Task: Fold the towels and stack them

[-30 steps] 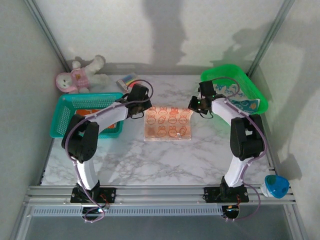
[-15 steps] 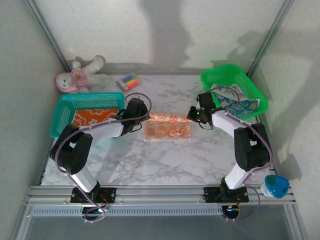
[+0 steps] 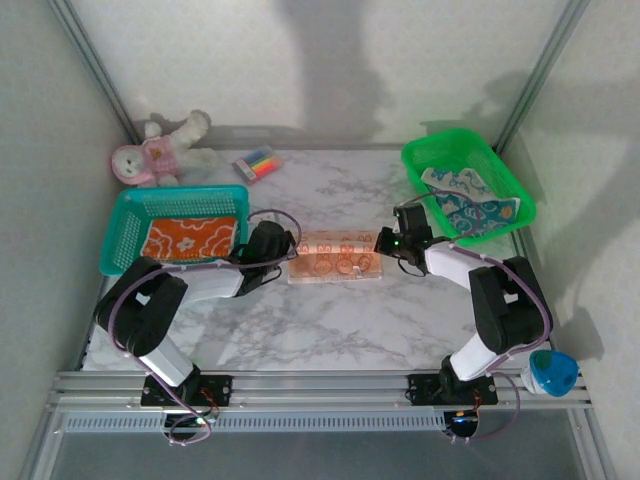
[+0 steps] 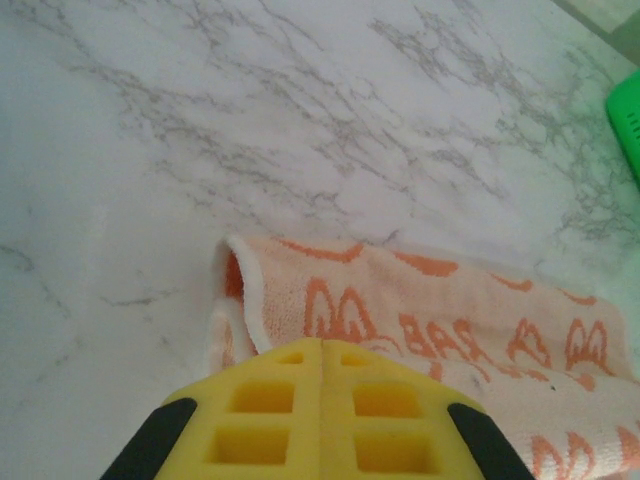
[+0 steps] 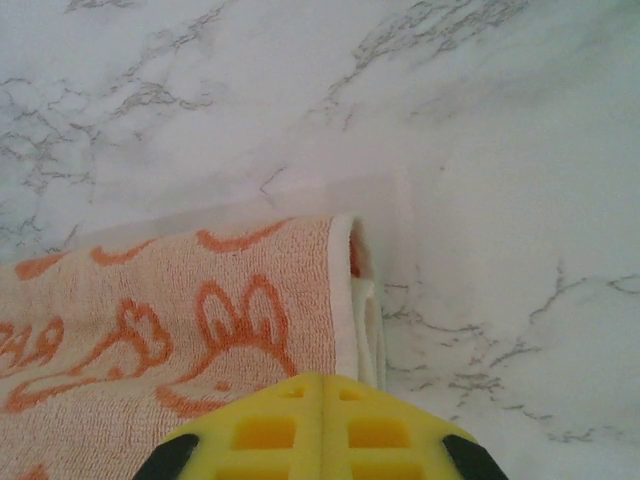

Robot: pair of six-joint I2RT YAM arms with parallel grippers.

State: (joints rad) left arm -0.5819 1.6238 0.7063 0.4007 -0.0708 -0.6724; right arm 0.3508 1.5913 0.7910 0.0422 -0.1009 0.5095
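Note:
The pale peach towel (image 3: pixel 335 258) with orange bunnies lies folded over into a narrow strip at mid-table. Its top layer is doubled toward me, with the fold along the far side. My left gripper (image 3: pixel 290 252) sits low at the strip's left end, jaws pressed together on the towel's upper layer (image 4: pixel 450 310). My right gripper (image 3: pixel 381 242) does the same at the right end, where the layered edges (image 5: pixel 365 300) show beside the fingertips. An orange towel (image 3: pixel 190 238) lies flat in the teal basket (image 3: pixel 120 225). A white-and-blue towel (image 3: pixel 470 205) lies crumpled in the green basket (image 3: pixel 420 150).
A pink-and-white plush toy (image 3: pixel 150 155) and a pack of coloured markers (image 3: pixel 257 162) lie at the back left. A blue object (image 3: pixel 552 372) sits off the table's front right corner. Metal frame posts rise at both back corners.
Both grippers have come toward me and down, drawing the peach towel's far edge over onto its near half. The square has become a narrow strip, and the orange towel is uncovered.

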